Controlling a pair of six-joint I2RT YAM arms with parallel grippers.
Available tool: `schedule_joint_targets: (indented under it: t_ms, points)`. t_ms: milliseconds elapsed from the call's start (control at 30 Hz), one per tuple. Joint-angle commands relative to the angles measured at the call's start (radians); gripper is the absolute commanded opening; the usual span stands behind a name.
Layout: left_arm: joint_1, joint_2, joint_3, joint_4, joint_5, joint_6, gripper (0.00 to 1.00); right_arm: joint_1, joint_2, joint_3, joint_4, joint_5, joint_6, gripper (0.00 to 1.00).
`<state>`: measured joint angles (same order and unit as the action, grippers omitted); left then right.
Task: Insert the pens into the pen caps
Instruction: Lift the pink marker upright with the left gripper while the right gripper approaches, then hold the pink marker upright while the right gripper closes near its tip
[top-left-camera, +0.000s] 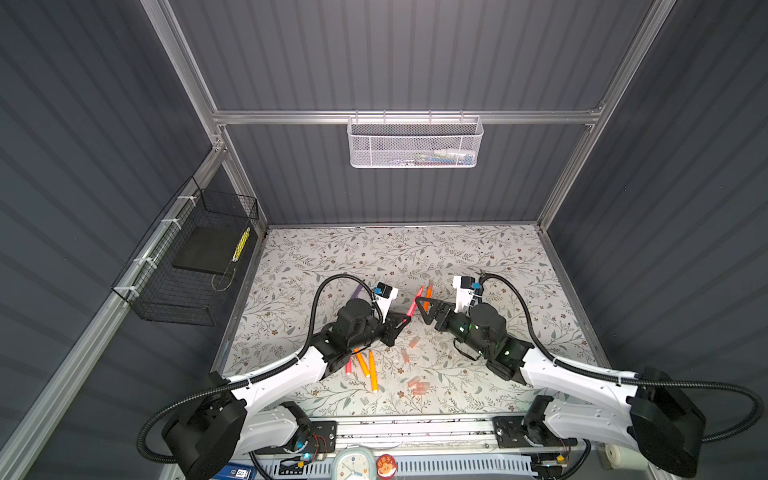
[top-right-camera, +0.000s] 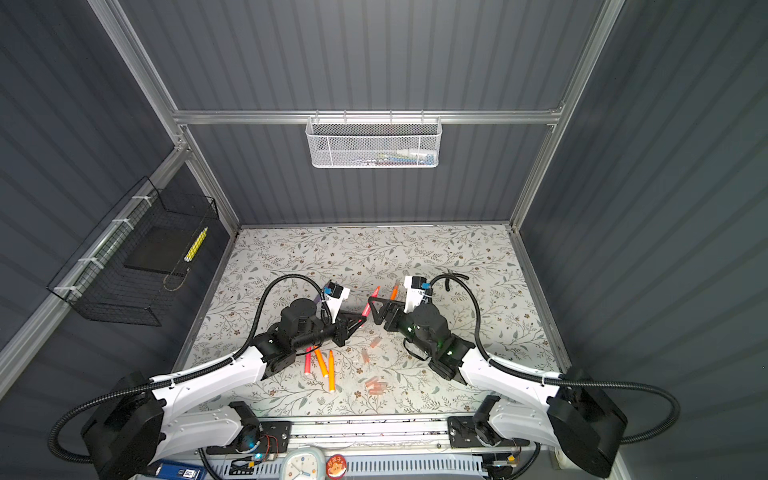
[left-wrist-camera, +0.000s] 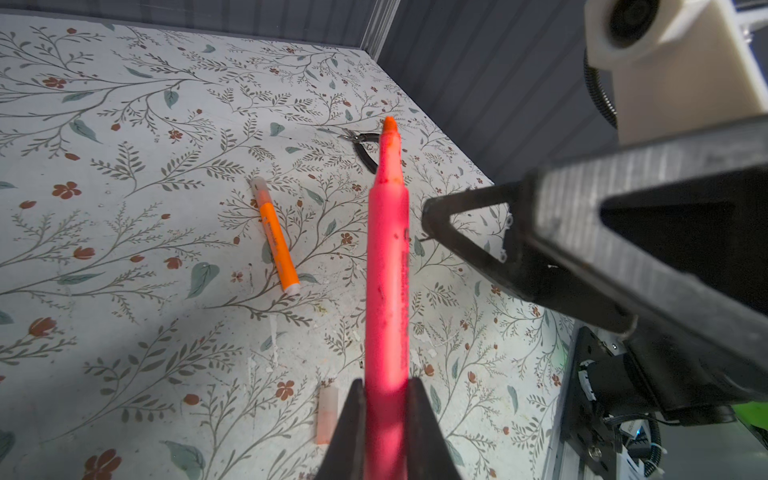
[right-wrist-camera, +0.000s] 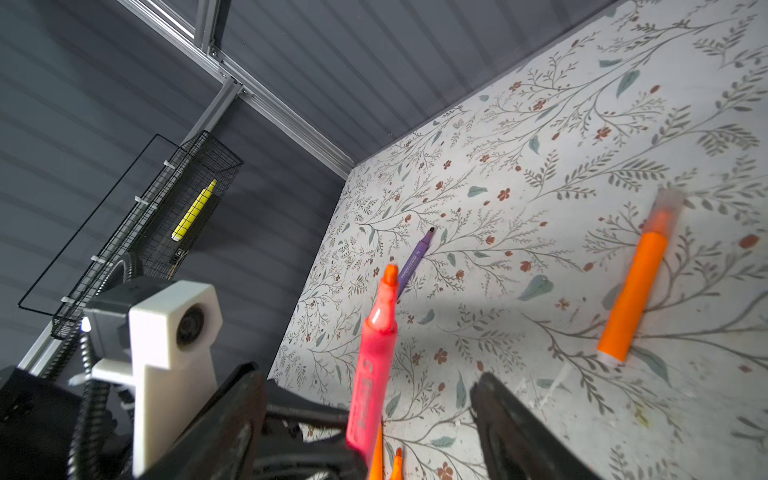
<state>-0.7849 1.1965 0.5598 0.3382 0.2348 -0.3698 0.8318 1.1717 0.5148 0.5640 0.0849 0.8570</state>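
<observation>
The left gripper (top-left-camera: 404, 319) is clamped on the rear end of a red-pink pen (top-left-camera: 414, 304), which is held above the bench (top-left-camera: 498, 257) with its bare orange-stained tip pointing away from the arm. In the left wrist view, the pen (left-wrist-camera: 386, 270) runs straight out between the two closed fingers (left-wrist-camera: 353, 415). The right gripper (top-left-camera: 424, 309) faces it from the other side with its jaws well apart. In the right wrist view the pen's tip end (right-wrist-camera: 370, 374) stands between them with clear gaps on both sides. Beyond the grippers lies an orange pen (top-left-camera: 429, 291) with a clear cap already over its tip, and a purple pen (top-left-camera: 356, 292) lies by the left wrist camera. Three more pens lie close together beside the left forearm – one red-pink (top-left-camera: 349, 368) and two orange (top-left-camera: 362, 363). Loose pen caps (top-left-camera: 412, 343) are scattered on the bench between the arms, some bunched nearer the front edge (top-left-camera: 419, 388). Black-handled pliers (left-wrist-camera: 361, 145) lie further back
</observation>
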Motion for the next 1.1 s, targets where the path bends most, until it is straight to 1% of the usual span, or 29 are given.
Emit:
schedule_joint_targets:
  t_ms: [0, 133, 233, 533, 600, 767, 867, 900, 1033, 1067]
  points:
    - [-0.009, -0.019, -0.02, 0.025, 0.024, 0.012, 0.0, 0.003, 0.045, 0.031, 0.061, -0.02, 0.017, 0.76]
    - [-0.011, -0.018, -0.01, 0.012, 0.016, 0.018, 0.0, 0.005, 0.069, 0.058, 0.056, -0.033, 0.021, 0.66]
    - [-0.013, -0.009, -0.01, 0.017, 0.014, 0.021, 0.0, 0.007, 0.08, 0.067, 0.053, -0.031, 0.024, 0.55]
    - [-0.014, 0.004, -0.006, 0.021, 0.026, 0.023, 0.0, 0.008, 0.127, 0.073, 0.082, -0.022, 0.041, 0.4]
    - [-0.016, 0.005, -0.006, 0.021, 0.035, 0.025, 0.0, 0.009, 0.129, 0.079, 0.076, -0.013, 0.033, 0.34]
    - [-0.017, 0.002, -0.007, 0.013, 0.04, 0.033, 0.0, 0.009, 0.138, 0.083, 0.068, -0.011, 0.032, 0.14]
    - [-0.017, 0.005, -0.008, 0.017, 0.043, 0.037, 0.0, 0.009, 0.147, 0.087, 0.068, -0.025, 0.037, 0.08]
    - [-0.017, 0.009, -0.006, 0.02, 0.046, 0.036, 0.03, 0.01, 0.15, 0.089, 0.067, -0.032, 0.039, 0.06]
    - [-0.017, 0.04, 0.018, 0.011, 0.019, 0.034, 0.22, 0.025, 0.161, 0.088, 0.091, -0.043, 0.056, 0.03]
    - [-0.017, 0.051, 0.031, 0.001, 0.01, 0.034, 0.25, 0.032, 0.163, 0.087, 0.098, -0.042, 0.057, 0.03]
